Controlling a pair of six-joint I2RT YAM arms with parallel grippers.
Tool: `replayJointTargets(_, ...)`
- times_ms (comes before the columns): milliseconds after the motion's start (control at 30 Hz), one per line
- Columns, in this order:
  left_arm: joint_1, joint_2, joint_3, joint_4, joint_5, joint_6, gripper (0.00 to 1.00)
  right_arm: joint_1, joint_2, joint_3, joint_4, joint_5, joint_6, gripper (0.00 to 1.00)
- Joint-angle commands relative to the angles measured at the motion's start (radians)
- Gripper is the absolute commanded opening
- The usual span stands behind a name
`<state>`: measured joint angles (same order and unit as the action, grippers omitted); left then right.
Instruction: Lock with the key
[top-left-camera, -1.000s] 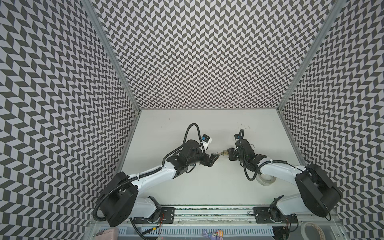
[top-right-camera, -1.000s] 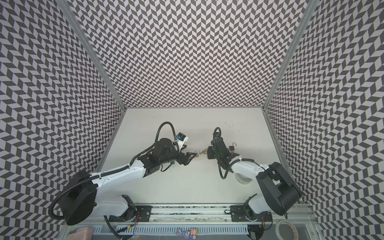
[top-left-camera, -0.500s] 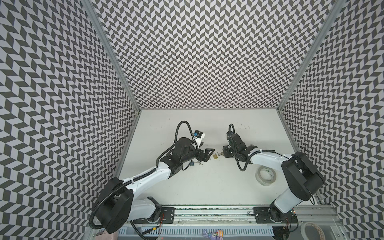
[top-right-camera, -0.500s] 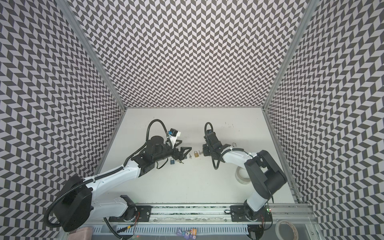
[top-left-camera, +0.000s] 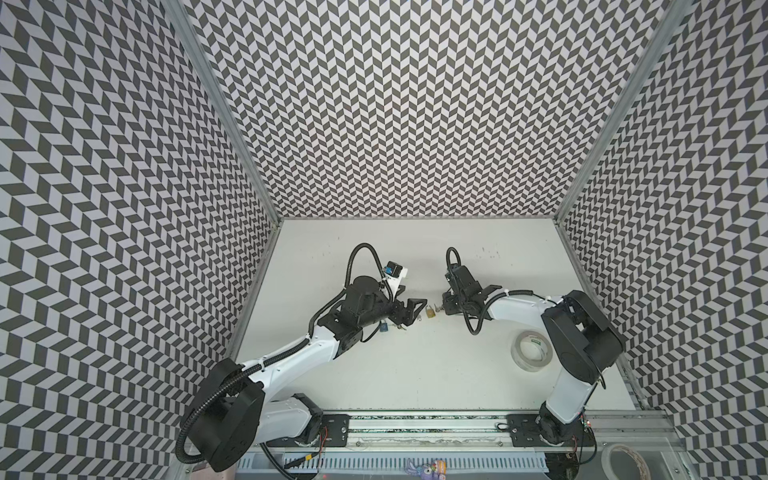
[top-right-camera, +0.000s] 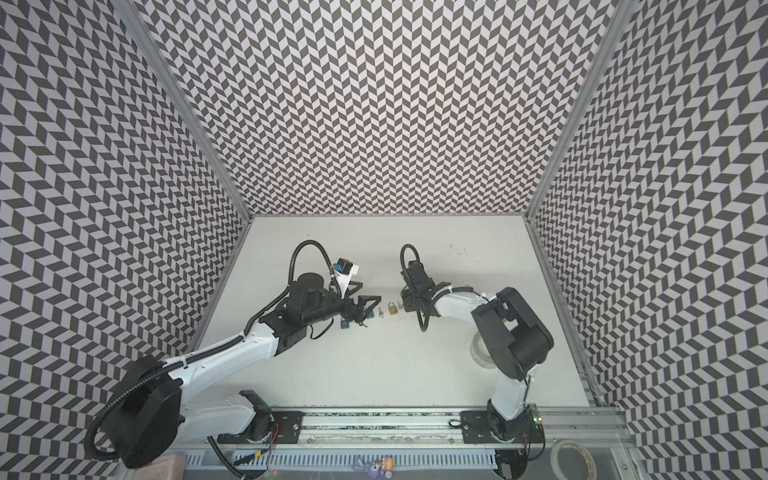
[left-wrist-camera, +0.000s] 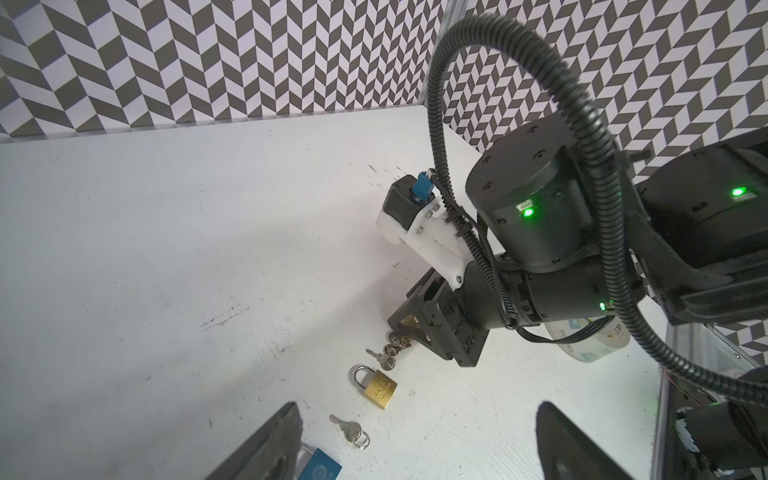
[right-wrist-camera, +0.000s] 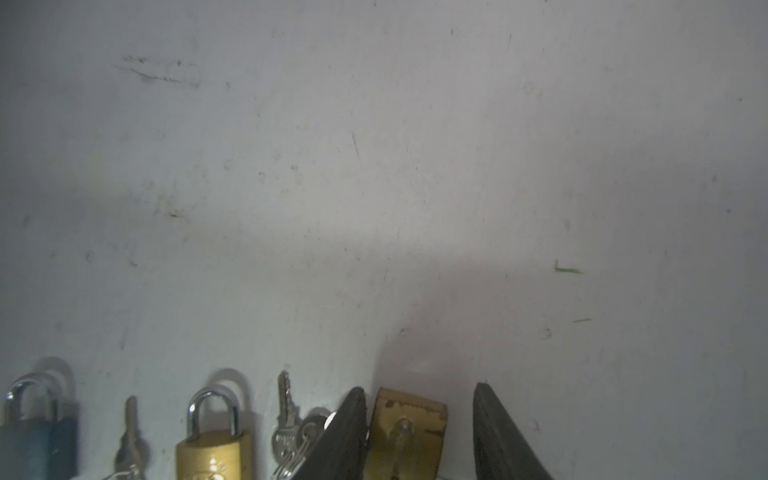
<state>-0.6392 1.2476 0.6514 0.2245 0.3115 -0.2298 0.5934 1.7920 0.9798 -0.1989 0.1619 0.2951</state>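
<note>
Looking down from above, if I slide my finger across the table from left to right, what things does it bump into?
blue padlock → left gripper → brass padlock → right gripper → tape roll

Gold padlock (left-wrist-camera: 379, 390), blue padlock (left-wrist-camera: 321, 468) and silver key (left-wrist-camera: 351, 430) against white table (left-wrist-camera: 166, 249) and black-and-white chevron walls (top-left-camera: 415, 104).

The left gripper (top-left-camera: 415, 311) and right gripper (right-wrist-camera: 419, 388) have both shifted left. The right arm's elbow (top-left-camera: 582, 336) has risen; that gripper now sits low, seemingly astride a brass lock (right-wrist-camera: 409, 432).
</note>
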Motion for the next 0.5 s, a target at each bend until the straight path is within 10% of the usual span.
replayJointTargets(0, 0.004, -0.007, -0.009, 0.027, 0.013, -0.009, 0.88, 0.006, 0.024, 0.023, 0.0, 0.011, -0.013, 0.42)
replayJointTargets(467, 0.01, -0.026, -0.01, 0.021, 0.008, -0.013, 0.88, 0.006, -0.078, -0.038, -0.01, 0.025, -0.015, 0.2)
